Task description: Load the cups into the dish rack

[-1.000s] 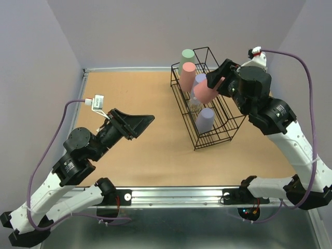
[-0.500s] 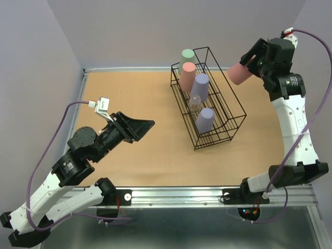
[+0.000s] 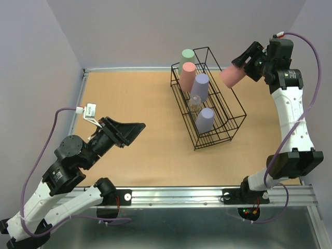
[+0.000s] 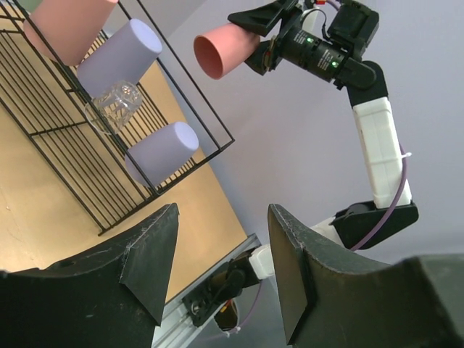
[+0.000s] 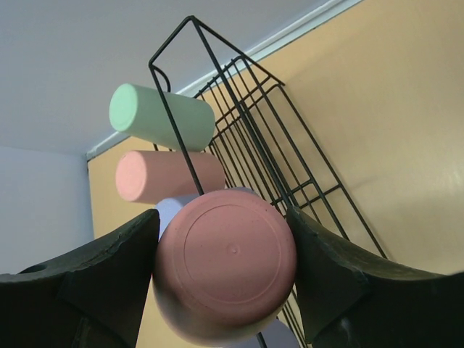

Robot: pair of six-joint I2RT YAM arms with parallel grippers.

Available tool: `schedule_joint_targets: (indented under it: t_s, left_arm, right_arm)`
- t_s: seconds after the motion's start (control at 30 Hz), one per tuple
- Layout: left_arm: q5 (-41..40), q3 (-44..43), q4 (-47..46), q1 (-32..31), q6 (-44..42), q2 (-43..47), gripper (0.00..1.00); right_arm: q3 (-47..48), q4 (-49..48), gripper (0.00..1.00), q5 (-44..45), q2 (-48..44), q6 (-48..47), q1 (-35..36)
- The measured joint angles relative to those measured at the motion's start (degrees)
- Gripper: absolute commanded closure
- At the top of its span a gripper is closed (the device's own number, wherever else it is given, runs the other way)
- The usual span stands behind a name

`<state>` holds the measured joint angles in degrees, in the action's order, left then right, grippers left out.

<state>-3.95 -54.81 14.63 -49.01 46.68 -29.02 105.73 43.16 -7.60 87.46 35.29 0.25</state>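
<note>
One smooth salmon-red cup (image 3: 230,76) hangs in the air just past the far right edge of the black thin-wire dish rack (image 3: 220,136), clamped on its side between the right gripper (image 3: 241,69) fingers. Inside the rack stand a green cup (image 3: 187,55), a salmon cup (image 3: 187,75) and two lavender cups (image 3: 199,85) (plus a clear cup (image 3: 194,105), seemingly tilted). The left gripper (image 3: 136,128) hovers spread apart and empty over the tan table (image 3: 145,155).
</note>
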Motion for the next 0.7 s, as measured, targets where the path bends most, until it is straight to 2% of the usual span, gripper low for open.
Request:
schedule_joint_targets:
  t_s: [0.7]
  left_arm:
    - [-1.2, 1.1, 0.9, 0.0, 0.4, 0.6, 0.4]
  right_arm:
    - [-9.6, -3.1, 1.0, -3.4, 0.0, 1.0, 0.0]
